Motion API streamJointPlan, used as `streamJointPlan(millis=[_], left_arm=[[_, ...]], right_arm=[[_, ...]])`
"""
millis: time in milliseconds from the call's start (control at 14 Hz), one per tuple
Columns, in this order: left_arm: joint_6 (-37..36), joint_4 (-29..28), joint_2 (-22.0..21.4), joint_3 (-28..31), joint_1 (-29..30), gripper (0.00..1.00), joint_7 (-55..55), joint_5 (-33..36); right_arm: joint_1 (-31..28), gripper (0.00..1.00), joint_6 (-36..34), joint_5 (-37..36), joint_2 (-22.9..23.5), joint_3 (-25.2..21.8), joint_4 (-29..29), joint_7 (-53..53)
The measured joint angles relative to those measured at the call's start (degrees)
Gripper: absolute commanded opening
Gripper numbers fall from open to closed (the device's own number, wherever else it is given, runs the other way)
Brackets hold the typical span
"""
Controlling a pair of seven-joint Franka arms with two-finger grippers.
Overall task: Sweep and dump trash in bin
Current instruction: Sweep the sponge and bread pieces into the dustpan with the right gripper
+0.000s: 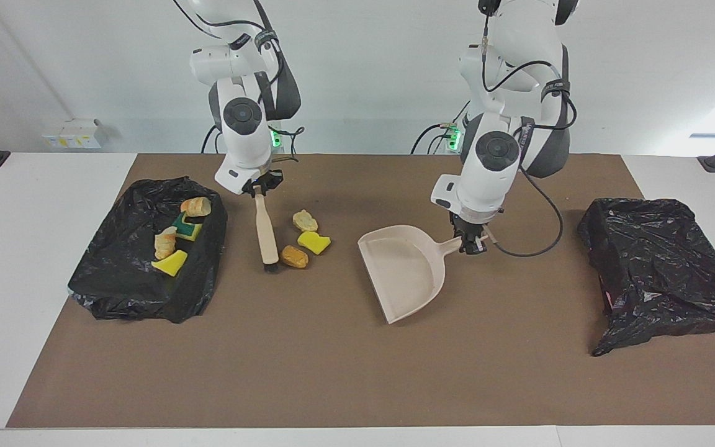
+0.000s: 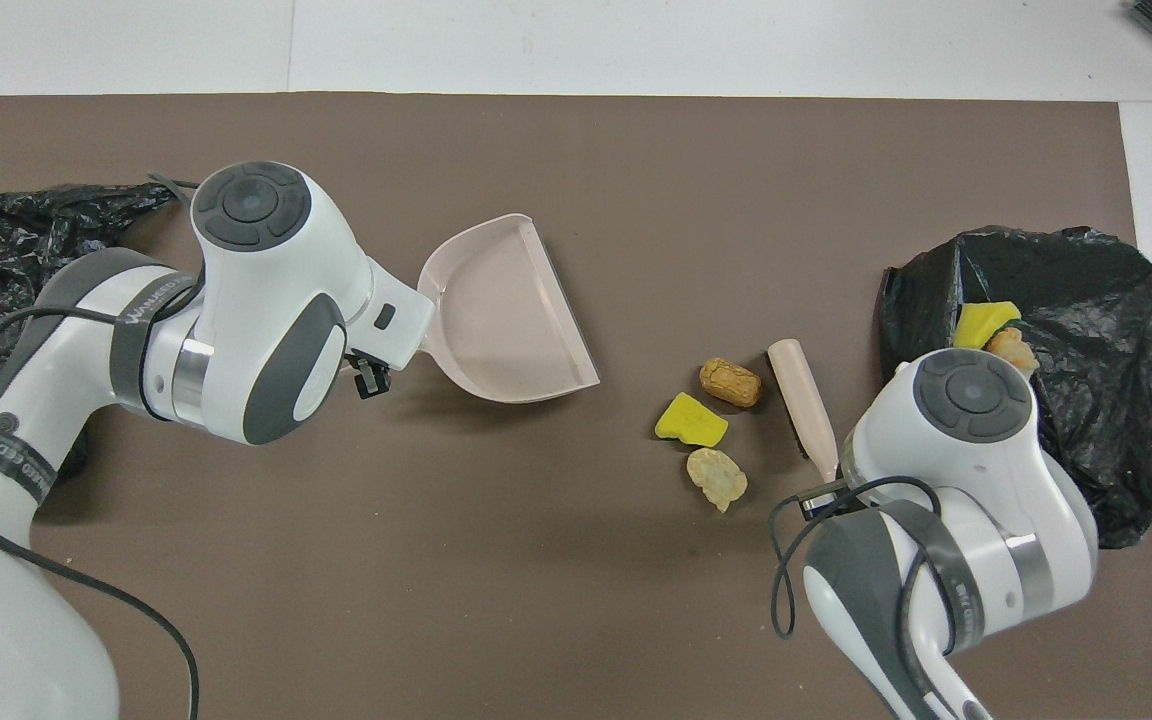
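On the brown counter (image 1: pixel 332 372), the left tool (image 1: pixel 473 241) pinches the beige plastic dustpan (image 1: pixel 402 272), the right tool (image 1: pixel 259 187) pinches the pale wooden-handled brush (image 1: pixel 266 234), mid-sweep, which must next push three loose trash lumps (image 1: pixel 305 239) panward.

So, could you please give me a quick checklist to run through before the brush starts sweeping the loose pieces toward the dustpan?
1. Right gripper holds the brush by its handle: ok.
2. Left gripper holds the dustpan handle: ok.
3. Brush head beside the loose trash, three pieces on the mat: ok.
4. Dustpan mouth faces the trash: ok.
5. Path between trash and dustpan is bare mat: ok.
6. Bin bag with four pieces sits open: ok.
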Motion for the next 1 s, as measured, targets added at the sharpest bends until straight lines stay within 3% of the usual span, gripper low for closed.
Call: streamJointPlan(millis=[285,498,997], left_arm=[[2.61,-8.35,-5.17,-0.27,-6.3,0.0,-3.55,4.04],[3.72,-13.36,-7.51,-0.37,-9.33,0.0,-13.02,4.38],[6.67,-16.38,-8.41,-0.74,-11.97,0.0,-21.69,4.43]], right_arm=[[2.62,0.0,2.46,3.07,-0.16,0.22,-2.54,2.52],[3.38,0.0,3.99,7.38,-0.18,0.22,-3.73,2.59],[8.81,0.0,10.01,20.59,0.02,0.29,-4.07,2.59]])
